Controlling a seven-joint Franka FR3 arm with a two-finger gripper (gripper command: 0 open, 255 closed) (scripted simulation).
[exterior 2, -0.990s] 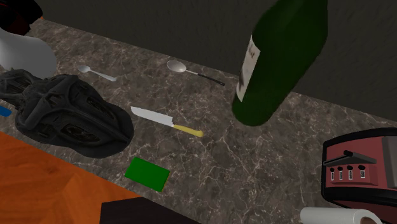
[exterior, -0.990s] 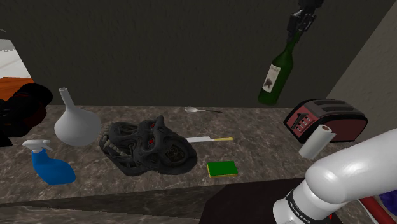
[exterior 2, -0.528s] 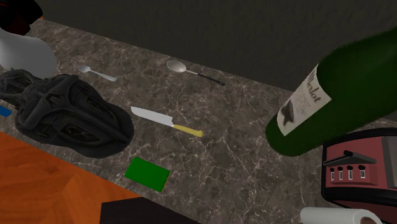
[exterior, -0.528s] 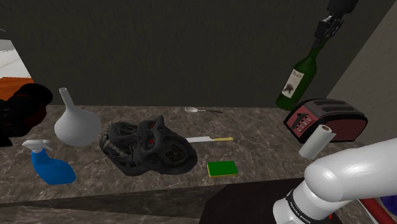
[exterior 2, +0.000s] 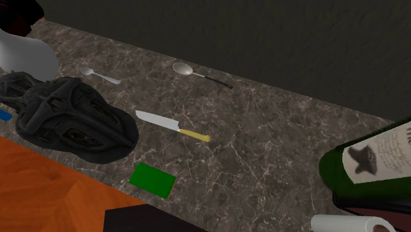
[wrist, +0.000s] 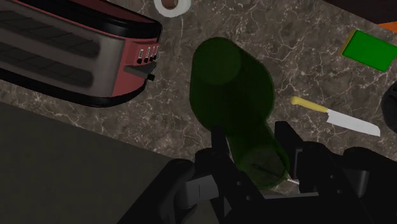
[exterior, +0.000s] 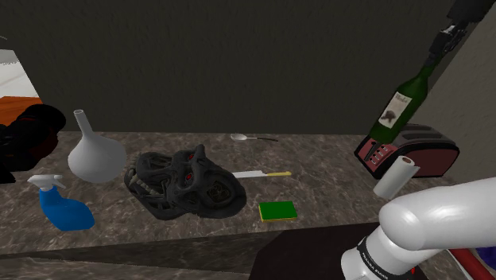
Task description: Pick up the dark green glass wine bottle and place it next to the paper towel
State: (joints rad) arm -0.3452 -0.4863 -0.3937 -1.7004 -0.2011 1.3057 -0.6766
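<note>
Gripper (exterior: 439,46) closed on the neck of the dark green wine bottle (exterior: 400,107), which hangs tilted in the air, neck toward 1 o'clock and base toward 7 o'clock in the shoulder view. In that view the base overlaps the 11 o'clock corner of the dark red toaster (exterior: 425,151). The white paper towel (exterior: 395,176) lies on the marbled counter (exterior: 318,155) at 6 o'clock of the toaster, close in front of it. The wrist view shows the black fingers (wrist: 218,149) clasping the neck, with the bottle's base above bare counter between the toaster and a yellow-handled knife (wrist: 337,118). In the shoulder view a green sponge (exterior: 277,210) lies at 8 o'clock of the paper towel. Farther toward 9 o'clock are a black mask-like object (exterior: 187,184), a white vase (exterior: 95,155) and a blue spray bottle (exterior: 62,205).
</note>
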